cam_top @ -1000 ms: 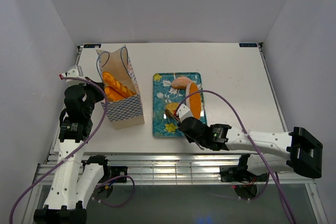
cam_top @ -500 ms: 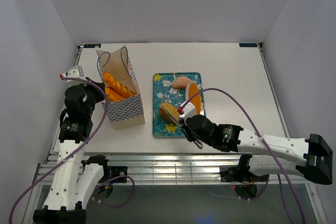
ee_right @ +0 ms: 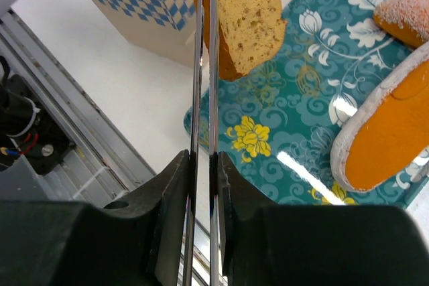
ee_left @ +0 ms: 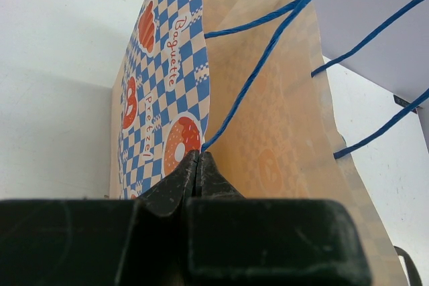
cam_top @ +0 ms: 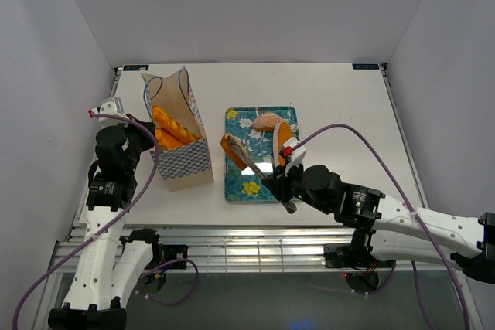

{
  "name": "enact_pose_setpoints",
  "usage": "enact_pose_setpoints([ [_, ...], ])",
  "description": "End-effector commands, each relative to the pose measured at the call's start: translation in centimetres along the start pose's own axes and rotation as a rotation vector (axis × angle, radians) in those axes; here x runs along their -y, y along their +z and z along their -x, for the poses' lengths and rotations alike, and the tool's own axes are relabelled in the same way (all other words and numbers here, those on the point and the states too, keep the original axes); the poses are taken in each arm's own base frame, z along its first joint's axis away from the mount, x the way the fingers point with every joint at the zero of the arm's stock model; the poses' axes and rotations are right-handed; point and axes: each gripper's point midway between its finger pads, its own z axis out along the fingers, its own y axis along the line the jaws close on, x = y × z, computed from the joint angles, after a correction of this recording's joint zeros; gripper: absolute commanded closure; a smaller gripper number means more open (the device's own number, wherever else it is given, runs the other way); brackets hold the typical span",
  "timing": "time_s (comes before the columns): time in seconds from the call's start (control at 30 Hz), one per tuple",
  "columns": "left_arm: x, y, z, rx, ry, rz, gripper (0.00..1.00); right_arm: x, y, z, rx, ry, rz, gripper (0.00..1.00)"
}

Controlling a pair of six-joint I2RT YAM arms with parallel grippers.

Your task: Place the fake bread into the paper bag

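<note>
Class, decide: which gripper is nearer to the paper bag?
Left. The left gripper pinches the rim of the paper bag; the right gripper, clamping tongs, sits over the tray, apart from the bag.

That was a robot lab cell: a white table, plain white panels boxing it on three sides, aluminium framing along its near edge, purple cables looping over it.
</note>
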Motion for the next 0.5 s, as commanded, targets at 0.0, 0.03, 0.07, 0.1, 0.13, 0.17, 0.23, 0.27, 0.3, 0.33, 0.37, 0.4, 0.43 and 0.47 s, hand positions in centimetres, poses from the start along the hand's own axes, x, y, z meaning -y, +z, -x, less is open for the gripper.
enact_pose_setpoints([
  [0.0,0.3,-0.3,0.2,0.013,0.004,-0.015,0.91,-2.5,-1.1,6.3,0.177,0.032,0.102,0.92],
  [0.03,0.3,-0.3,0.2,0.014,0.004,-0.016,0.91,-3.1,-1.5,7.3,0.198,0.033,0.13,0.92],
  [0.07,0.3,-0.3,0.2,0.014,0.005,-0.016,0.91,-3.4,-1.8,8.0,0.211,0.032,0.142,0.92],
  [0.1,0.3,-0.4,0.2,0.015,0.005,-0.016,0.91,-3.6,-2.2,8.6,0.226,0.032,0.154,0.92],
  [0.13,0.3,-0.4,0.3,0.016,0.005,-0.015,0.91,-4.1,-2.6,9.8,0.266,0.03,0.179,0.92],
  [0.17,0.3,-0.4,0.3,0.018,0.005,-0.016,0.91,-4.4,-3.1,10.9,0.293,0.031,0.194,0.92],
  [0.23,0.4,-0.4,0.3,0.017,0.005,-0.017,0.91,-4.9,-3.8,12.1,0.33,0.014,0.224,0.92],
  [0.27,0.3,-0.3,0.2,0.015,0.005,-0.014,0.91,-5.2,-4.2,13.1,0.357,0.012,0.238,0.92],
  [0.3,0.3,-0.3,0.2,0.013,0.006,-0.015,0.91,-5.5,-4.2,13.3,0.36,0.005,0.248,0.92],
  [0.33,0.3,-0.3,0.2,0.013,0.006,-0.015,0.91,-6.0,-4.3,13.6,0.364,-0.01,0.275,0.92],
  [0.37,0.3,-0.3,0.2,0.012,0.006,-0.016,0.91,-6.3,-4.4,14.0,0.372,-0.013,0.287,0.92],
  [0.4,0.3,-0.3,0.1,0.011,0.006,-0.016,0.91,-6.6,-4.3,14.6,0.379,-0.017,0.296,0.92],
  [0.43,0.3,-0.2,0.1,0.012,0.006,-0.013,0.91,-7.1,-4.4,14.8,0.381,-0.02,0.315,0.92],
  [0.47,0.3,-0.2,0.0,0.008,0.006,-0.014,0.91,-7.3,-4.4,15.1,0.388,-0.026,0.326,0.92],
])
